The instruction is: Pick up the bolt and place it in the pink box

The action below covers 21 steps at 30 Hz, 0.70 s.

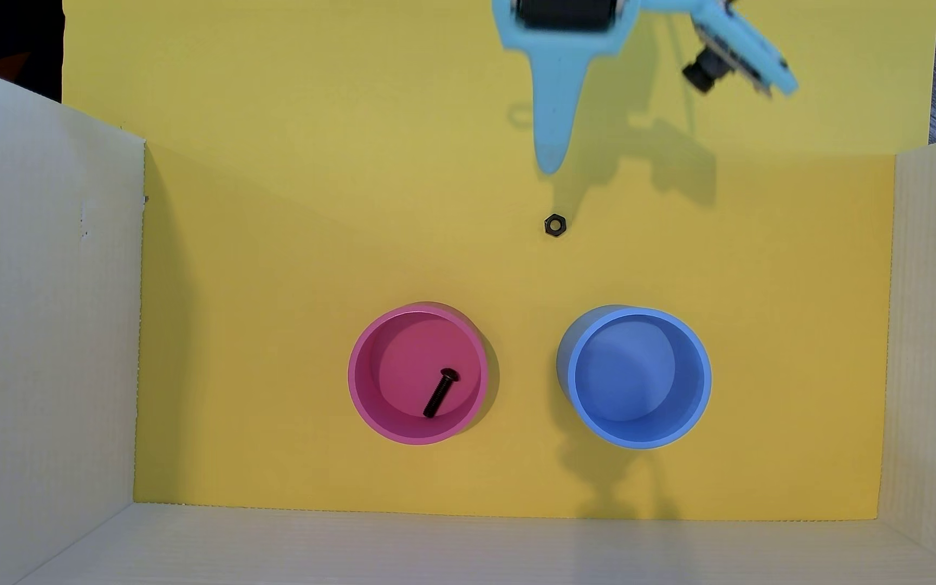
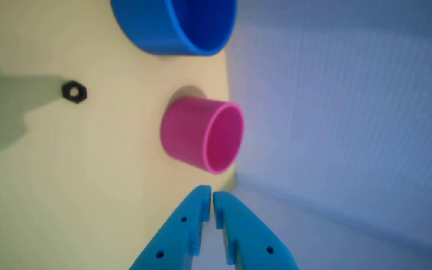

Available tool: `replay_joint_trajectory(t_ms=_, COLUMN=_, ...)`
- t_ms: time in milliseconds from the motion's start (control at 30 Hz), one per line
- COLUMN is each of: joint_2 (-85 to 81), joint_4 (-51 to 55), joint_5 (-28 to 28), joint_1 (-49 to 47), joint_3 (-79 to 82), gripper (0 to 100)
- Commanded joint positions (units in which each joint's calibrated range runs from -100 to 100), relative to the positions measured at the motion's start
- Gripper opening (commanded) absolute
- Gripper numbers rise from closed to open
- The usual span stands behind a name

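Observation:
The black bolt [image 1: 441, 392] lies tilted on the bottom of the pink box [image 1: 365, 394], a round magenta cup on the yellow floor. In the wrist view the pink box [image 2: 186, 131] shows on its side and the bolt is hidden inside it. My light-blue gripper [image 1: 549, 163] is high at the top of the overhead view, far from the pink box. In the wrist view the gripper [image 2: 212, 192] has its fingertips together with nothing between them.
A small black hexagonal nut [image 1: 554, 225] lies on the yellow floor just below the gripper tip; it also shows in the wrist view [image 2: 74, 92]. A blue round cup [image 1: 578, 360] stands right of the pink one. White cardboard walls [image 1: 43, 315] enclose the floor on three sides.

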Motion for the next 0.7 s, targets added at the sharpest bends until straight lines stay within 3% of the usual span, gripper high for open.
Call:
replay_joint_trajectory(t_ms=0, joint_2=-11.5, joint_4=-0.5, joint_5=-0.3, joint_1=0.0, joint_3=6.5, gripper=1)
replay_joint_trajectory(t_ms=200, joint_2=-16.0, joint_4=1.0, joint_5=-0.4, joint_1=-0.1, joint_3=13.6, gripper=1)
replay_joint_trajectory(t_ms=400, joint_2=-15.5, joint_4=14.9, joint_5=-0.5, joint_1=-4.0, joint_3=16.3, gripper=1)
replay_joint_trajectory(t_ms=667, joint_2=-16.6, joint_4=21.3, joint_5=-7.6, joint_1=-5.5, joint_3=23.5, gripper=1)
